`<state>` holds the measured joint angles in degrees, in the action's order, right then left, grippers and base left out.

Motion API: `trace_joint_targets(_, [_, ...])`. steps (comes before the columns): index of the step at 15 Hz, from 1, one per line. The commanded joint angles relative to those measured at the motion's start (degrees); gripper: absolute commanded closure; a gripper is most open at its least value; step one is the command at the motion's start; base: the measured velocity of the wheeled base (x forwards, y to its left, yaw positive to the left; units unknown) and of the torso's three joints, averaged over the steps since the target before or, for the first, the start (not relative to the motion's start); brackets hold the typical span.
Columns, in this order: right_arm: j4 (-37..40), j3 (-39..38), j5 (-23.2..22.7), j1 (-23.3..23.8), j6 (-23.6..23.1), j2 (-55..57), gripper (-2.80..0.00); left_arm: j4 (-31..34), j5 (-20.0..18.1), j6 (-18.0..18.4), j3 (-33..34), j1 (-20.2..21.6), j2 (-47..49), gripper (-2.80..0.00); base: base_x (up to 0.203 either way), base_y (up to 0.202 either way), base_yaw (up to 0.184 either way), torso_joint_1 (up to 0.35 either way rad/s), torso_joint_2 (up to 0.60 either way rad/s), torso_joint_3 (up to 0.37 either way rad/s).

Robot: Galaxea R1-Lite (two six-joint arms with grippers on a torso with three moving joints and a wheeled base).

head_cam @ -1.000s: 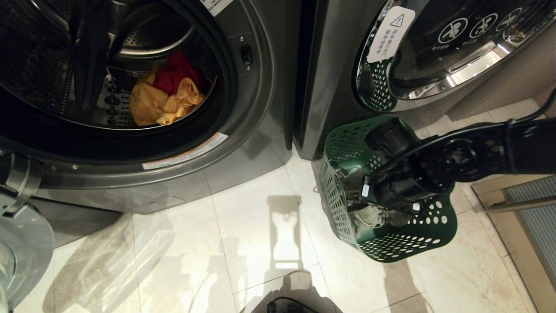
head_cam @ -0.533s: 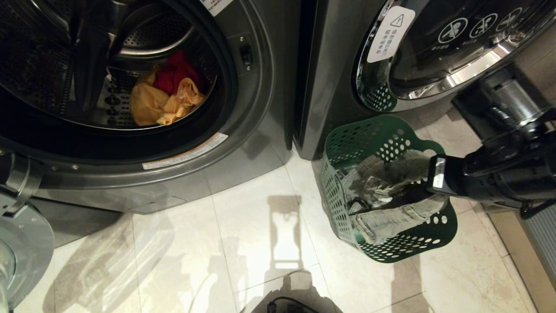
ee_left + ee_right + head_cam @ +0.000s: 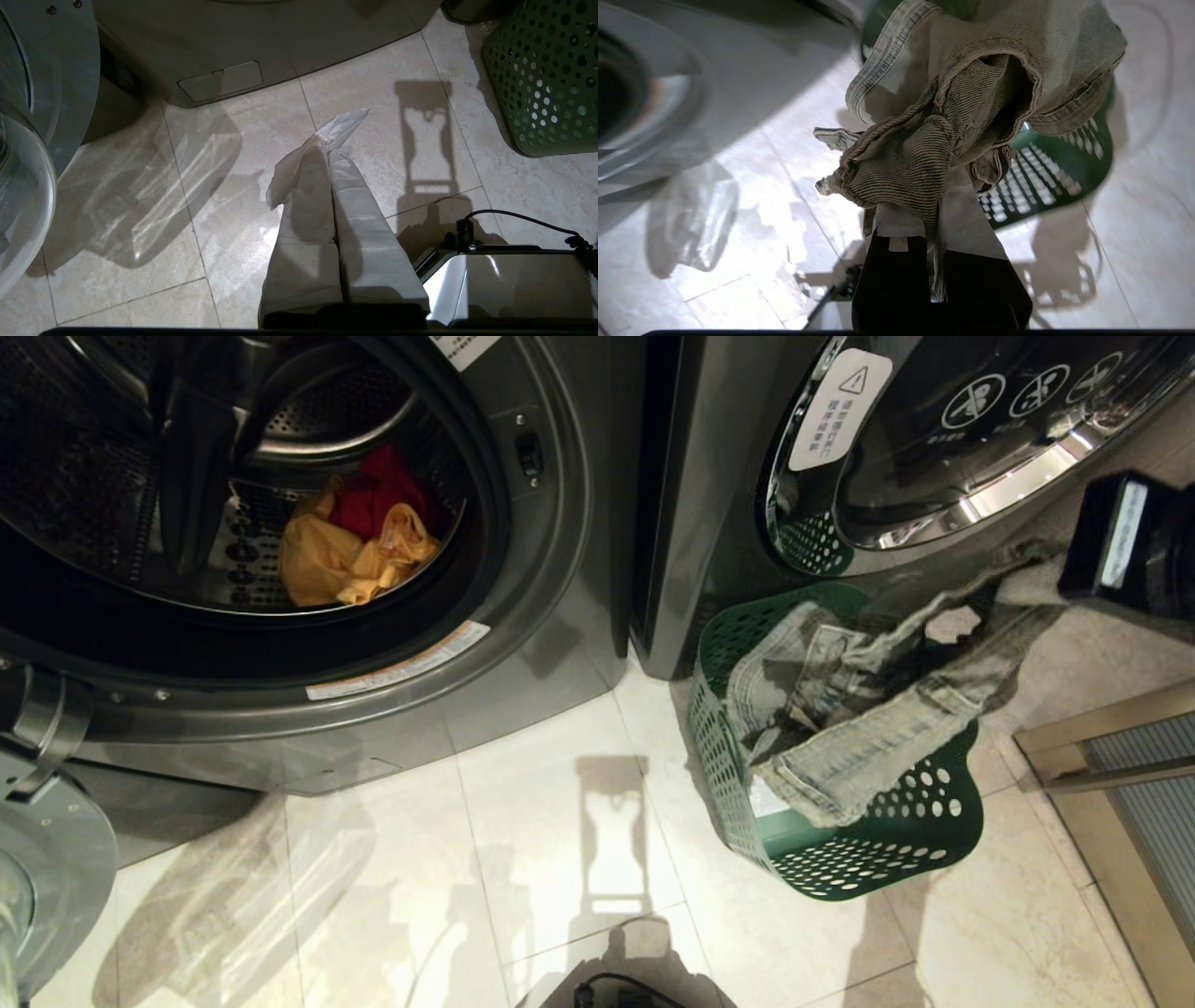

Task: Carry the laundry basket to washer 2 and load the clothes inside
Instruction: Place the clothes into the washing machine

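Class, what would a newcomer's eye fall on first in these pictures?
Pale jeans stretch up out of the green basket on the floor, pulled toward the right gripper shut on them. To the left, an open washer drum holds yellow and red clothes.

Our left gripper (image 3: pixel 332 150), wrapped in pale grey cloth, hangs with fingers pressed together above the glossy beige tiled floor (image 3: pixel 243 224). Ahead stands the dark grey washer base (image 3: pixel 261 42); off to one side stands the perforated dark green plastic basket (image 3: pixel 546 79).
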<state>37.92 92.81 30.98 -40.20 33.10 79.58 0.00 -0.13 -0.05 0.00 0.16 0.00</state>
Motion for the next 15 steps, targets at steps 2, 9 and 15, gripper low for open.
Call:
trace_joint_targets(2, [-3.93,4.42,0.17,-5.99,-12.28,0.23,0.0,0.0,0.05,-0.04,-0.09,0.02,0.09,0.0,0.0,0.0,0.0,0.0,0.0,0.0])
trace_joint_targets(9, [-9.67,3.17,1.54,-9.81,-22.35,2.86,0.0,0.0,0.05,-0.04,-0.09,0.02,0.09,0.0,0.0,0.0,0.0,0.0,0.0,0.0])
trace_joint_targets(15, [-15.98,-0.68,3.91,-9.81,-30.99,3.69,0.0,0.0,0.02,-0.04,-0.02,0.02,0.09,0.0,0.0,0.0,0.0,0.0,0.0,0.0])
